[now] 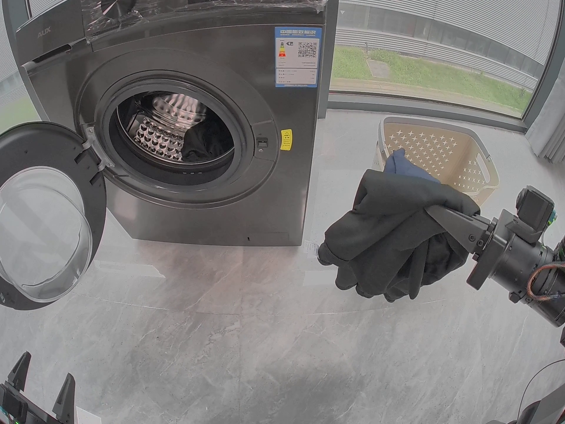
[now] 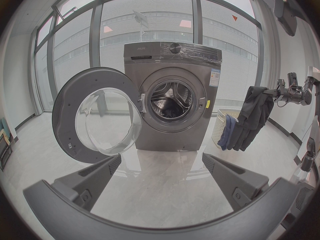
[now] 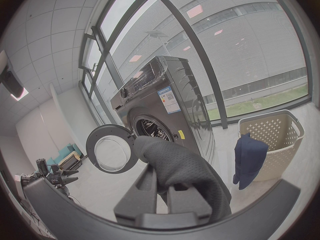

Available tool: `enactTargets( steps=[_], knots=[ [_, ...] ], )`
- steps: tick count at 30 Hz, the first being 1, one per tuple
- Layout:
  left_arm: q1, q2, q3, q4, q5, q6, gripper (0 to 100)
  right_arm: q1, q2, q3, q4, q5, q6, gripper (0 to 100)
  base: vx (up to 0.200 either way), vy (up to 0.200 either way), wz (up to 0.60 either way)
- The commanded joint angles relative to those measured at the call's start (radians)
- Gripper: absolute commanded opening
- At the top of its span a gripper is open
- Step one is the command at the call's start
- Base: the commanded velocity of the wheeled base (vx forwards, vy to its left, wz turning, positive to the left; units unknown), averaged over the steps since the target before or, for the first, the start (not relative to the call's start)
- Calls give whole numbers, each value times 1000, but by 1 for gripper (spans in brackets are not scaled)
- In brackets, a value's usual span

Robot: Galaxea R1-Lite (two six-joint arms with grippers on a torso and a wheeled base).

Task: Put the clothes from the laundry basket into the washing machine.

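Currently the right gripper (image 1: 441, 216) is clamped on a dark grey garment (image 1: 388, 231), which hangs in a bunch above the floor (image 1: 235, 337), to the right of the washing machine (image 1: 235, 42) and just near of the laundry basket (image 1: 453, 148). A blue garment (image 1: 406, 166) is draped over the basket's left rim, part of it hanging outside. The machine's door (image 1: 47, 213) is swung wide open to the left, and a dark cloth (image 1: 203, 142) lies inside the drum. The left gripper (image 1: 46, 372) sits low at the near left, its fingers spread apart with nothing between them.
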Motion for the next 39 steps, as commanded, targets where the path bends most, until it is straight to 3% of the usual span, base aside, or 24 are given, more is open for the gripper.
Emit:
enactTargets(
  steps=[1,10,39],
  knots=[
    [0,-12,16,0,0,-1,100,-2,1,-1,-1,2,0,0,-200,0,0],
    [0,-12,16,-1,0,-1,100,-3,1,1,-1,1,0,0,-67,0,0],
    [0,-12,16,0,2,-10,100,-11,-9,-1,-1,1,12,0,0,200,0]
  ],
)
